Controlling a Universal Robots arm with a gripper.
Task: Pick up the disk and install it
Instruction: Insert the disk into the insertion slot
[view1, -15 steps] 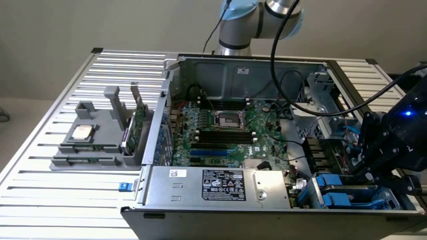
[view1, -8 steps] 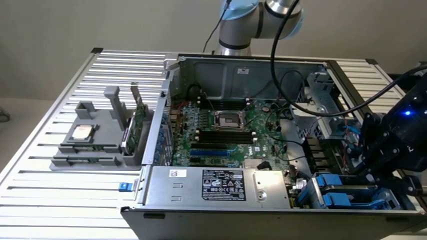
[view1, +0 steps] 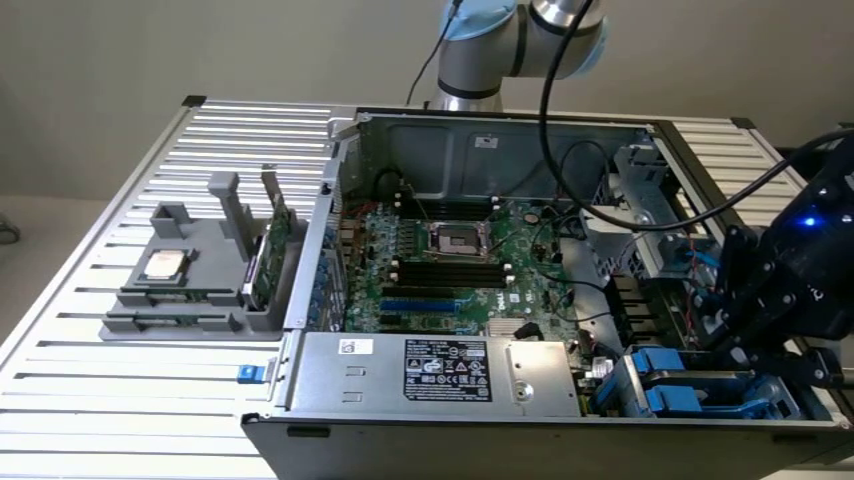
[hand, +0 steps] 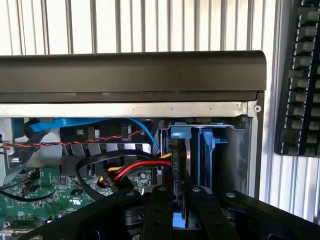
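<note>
The disk stands on edge in the drive bay at the corner of the open computer case, its blue carrier framing a dark metal body. My gripper sits right over it, its two black fingers close together with a strip of blue carrier showing between them. In the exterior view the gripper hangs over the blue carriers of the bay at the case's near corner, on the exterior view's right. The part of the disk under the fingers is hidden.
Red, black and blue cables run beside the bay over the green motherboard. A power supply lies along the case front. A grey fixture holds a square chip and a green card. A black keyboard lies beyond the case.
</note>
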